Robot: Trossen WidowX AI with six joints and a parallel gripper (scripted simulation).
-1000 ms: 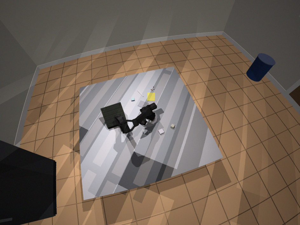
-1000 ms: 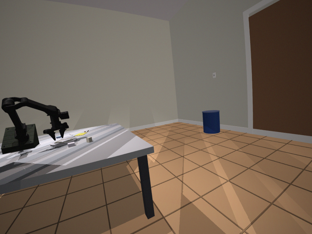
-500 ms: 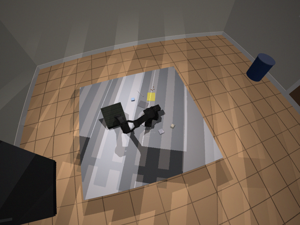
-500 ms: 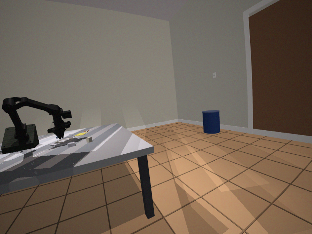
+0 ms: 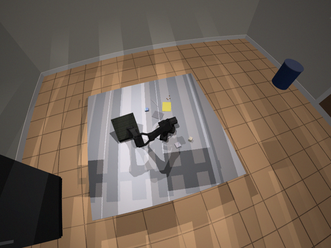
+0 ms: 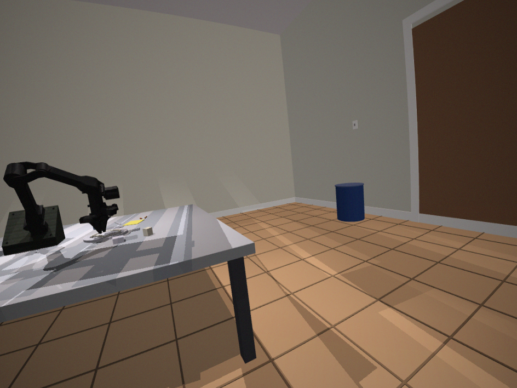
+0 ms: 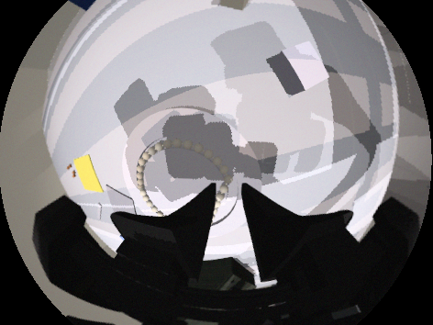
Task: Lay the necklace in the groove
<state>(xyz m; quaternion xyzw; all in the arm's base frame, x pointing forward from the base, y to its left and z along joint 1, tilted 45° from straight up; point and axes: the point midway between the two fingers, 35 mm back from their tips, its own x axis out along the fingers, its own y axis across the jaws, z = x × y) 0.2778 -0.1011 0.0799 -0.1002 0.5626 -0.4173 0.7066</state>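
Note:
The pearl bead necklace [image 7: 177,143] [image 6: 98,236] lies in a loop on the round bead board [image 7: 130,153] [image 6: 90,241]. In the wrist view its left side runs close along the groove. Its right side bends inward, and the bare groove line shows outside the beads at the lower right. The loop's lower part is hidden behind the left finger. My gripper [image 7: 229,187] [image 6: 101,231] is partly open, tips down just above the board, with its fingertips near the beads on the right side. Nothing is visibly gripped. In the top view the arm covers most of the board.
A pale block [image 5: 177,144] [image 7: 313,69] and a cream cube [image 5: 190,138] [image 6: 147,230] stand beyond the board. A yellow square [image 5: 166,106] [image 7: 88,173], a grey square [image 5: 157,115], a blue cube [image 5: 146,109] and several small brown bits lie on the other side.

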